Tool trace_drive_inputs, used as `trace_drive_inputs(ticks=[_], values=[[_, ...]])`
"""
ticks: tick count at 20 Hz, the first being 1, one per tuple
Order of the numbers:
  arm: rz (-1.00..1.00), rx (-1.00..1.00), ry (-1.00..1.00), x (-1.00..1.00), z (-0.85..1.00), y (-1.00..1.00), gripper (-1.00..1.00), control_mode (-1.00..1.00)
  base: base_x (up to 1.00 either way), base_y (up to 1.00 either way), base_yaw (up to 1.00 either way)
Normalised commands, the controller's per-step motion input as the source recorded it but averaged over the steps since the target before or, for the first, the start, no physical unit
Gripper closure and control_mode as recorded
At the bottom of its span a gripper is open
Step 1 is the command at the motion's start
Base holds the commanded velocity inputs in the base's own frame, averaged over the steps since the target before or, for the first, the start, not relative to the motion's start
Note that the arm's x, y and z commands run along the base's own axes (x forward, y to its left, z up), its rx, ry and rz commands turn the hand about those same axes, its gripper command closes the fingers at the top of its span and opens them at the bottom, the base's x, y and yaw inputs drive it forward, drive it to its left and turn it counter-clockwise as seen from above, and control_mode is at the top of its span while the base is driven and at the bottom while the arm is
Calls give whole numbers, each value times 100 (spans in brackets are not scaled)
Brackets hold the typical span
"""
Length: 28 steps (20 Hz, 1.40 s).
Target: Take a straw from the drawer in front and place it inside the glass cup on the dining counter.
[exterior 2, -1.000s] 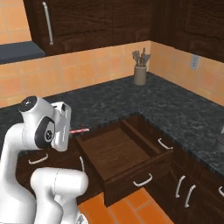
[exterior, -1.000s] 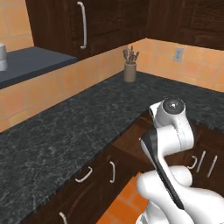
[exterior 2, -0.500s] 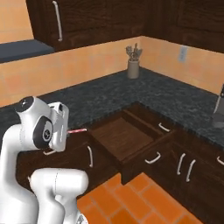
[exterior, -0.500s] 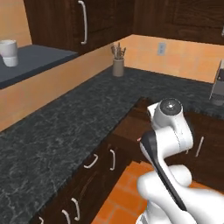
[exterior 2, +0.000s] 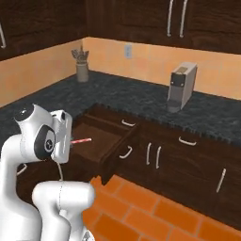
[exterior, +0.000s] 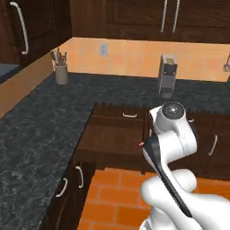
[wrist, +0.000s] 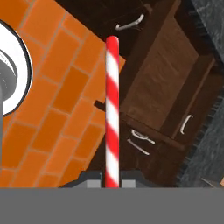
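While the arm sits folded close over its own base, I read the gripper (wrist: 112, 183) in the hand view as pinching the straw (wrist: 112, 109): the red-and-white stick rises straight up from between the two dark finger tips at the 6 o'clock edge and runs toward 12 o'clock, its free end over the orange tile floor (wrist: 57, 105). In the right base view I see the same straw (exterior 2: 81, 140) as a short striped stub poking out sideways from the hand toward 3 o'clock, held in the air in front of the pulled-out drawer (exterior 2: 106, 141). The drawer stands open, dark-brown wood, with its silver handle on the front face; nothing inside it that I can make out. In the left base view the open drawer (exterior: 112, 134) lies at about 9 o'clock from the arm's round joint, and a small reddish tip shows just beside the arm at the drawer's near right corner, too small for me to call. Black speckled counter (exterior: 40, 130) wraps around the corner at 9 o'clock. On it, a utensil holder (exterior: 61, 72) stands against the orange wall at 10 o'clock, and a grey coffee machine (exterior: 167, 76) stands at 1 o'clock. Closed lower drawers and cabinet doors with silver handles flank the open drawer at 3 o'clock in the right base view
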Motion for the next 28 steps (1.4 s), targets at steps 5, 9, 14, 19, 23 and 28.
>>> trace_drive_inputs(ticks=[5,9,14,19,23,28], values=[[0,0,0,0,0,0,100,100,-10,0,-66],[0,0,0,0,0,0,100,100,-3,0,-68],[0,0,0,0,0,0,100,100,0,-6,-65],[0,0,0,0,0,0,100,100,2,-26,-60],[0,0,0,0,0,0,100,100,10,-46,-54],[0,0,0,0,0,0,100,100,19,-65,-49]])
